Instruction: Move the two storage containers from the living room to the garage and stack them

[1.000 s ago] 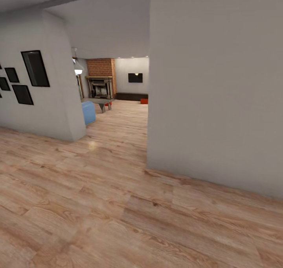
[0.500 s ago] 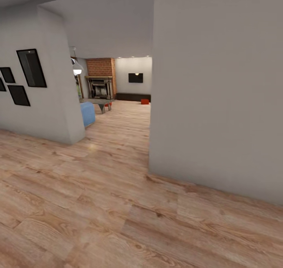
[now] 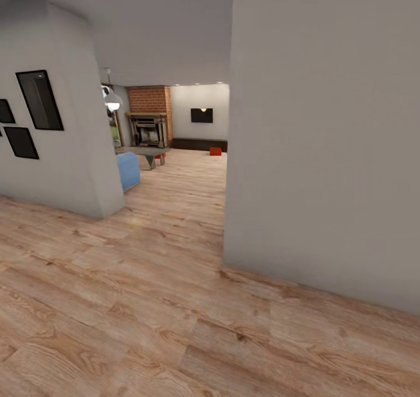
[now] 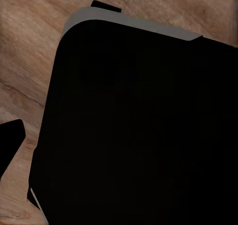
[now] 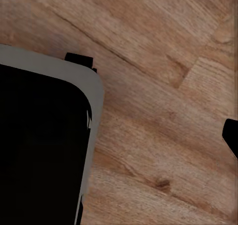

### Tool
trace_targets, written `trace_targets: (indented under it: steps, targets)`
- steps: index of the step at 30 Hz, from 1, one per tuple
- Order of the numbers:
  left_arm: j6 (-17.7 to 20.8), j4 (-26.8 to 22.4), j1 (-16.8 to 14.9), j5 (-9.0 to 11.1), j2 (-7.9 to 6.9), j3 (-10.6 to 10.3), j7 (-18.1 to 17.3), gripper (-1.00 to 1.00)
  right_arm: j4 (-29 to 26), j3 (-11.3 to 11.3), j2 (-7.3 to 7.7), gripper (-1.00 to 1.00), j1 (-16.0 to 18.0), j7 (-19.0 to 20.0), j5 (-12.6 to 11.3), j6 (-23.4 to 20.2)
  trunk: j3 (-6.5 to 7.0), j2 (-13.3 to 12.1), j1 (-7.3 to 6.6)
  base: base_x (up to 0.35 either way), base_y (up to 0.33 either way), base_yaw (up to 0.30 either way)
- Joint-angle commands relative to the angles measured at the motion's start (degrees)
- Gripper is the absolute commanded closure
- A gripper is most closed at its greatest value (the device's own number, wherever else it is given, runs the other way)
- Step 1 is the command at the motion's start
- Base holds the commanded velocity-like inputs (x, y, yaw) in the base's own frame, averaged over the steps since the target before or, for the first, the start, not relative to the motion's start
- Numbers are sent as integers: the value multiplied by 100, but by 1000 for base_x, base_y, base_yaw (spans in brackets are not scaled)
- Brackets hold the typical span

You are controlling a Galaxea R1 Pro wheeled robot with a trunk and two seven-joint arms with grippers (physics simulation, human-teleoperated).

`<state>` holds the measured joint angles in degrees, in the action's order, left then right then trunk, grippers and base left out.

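Hallway, light wood-plank floor (image 3: 146,304) running from underfoot through an opening into the living room (image 3: 186,129) beyond; a broad plain grey-white wall (image 3: 326,140) stands close on the right and cuts off that side; a second pale wall (image 3: 70,152) on the left carries black picture frames (image 3: 39,99), one tall and two smaller, partly cut by the picture's edge.

Living room, seen far off through the gap: brick column (image 3: 150,99) with a dark fireplace (image 3: 147,130) at its foot; black wall TV (image 3: 202,115) on the cream back wall, a low dark cabinet (image 3: 198,144) beneath it; a white pendant lamp (image 3: 112,101) hanging near the left wall's corner; a blue sofa end (image 3: 128,170) showing past that corner; a low grey table (image 3: 144,152) behind it.

Storage containers: one orange-red box (image 3: 215,151) on the planks in front of the low cabinet, small at this range; a second patch of the same red (image 3: 160,155) just beside the grey table's leg, too small to tell if it is the other bin.

Wrist views: each looks down on plank flooring with the robot's dark, grey-edged base (image 4: 129,131) beneath; a black tip at each picture's edge; whether either gripper stands apart or together cannot be told.
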<state>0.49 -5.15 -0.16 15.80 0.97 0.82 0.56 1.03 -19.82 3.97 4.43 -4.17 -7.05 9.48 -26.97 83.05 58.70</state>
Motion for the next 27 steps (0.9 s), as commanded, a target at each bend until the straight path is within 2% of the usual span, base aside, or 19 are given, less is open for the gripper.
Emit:
trace_targets:
  steps: [1, 9, 22, 27]
  targets:
    - [11, -4, -2, 27, 1, 7, 6, -100, 11, -49, -2, -100, 5, -5, -59, 28, -6, 3, 3, 324, 2, 0]
    - [29, -4, -2, 28, -16, 12, 6, -100, 11, -58, 3, -100, 5, -5, -59, 28, -6, 3, 3, 324, 1, 38]
    - [21, -7, -2, 51, -18, 14, 6, -100, 11, -75, 7, -100, 5, -5, -59, 28, -6, 3, 3, 324, 0, 251]
    - [-26, -12, -2, 141, -13, 13, 6, -100, 11, -75, 7, -100, 5, -5, -59, 29, -6, 3, 3, 324, 0, 269]
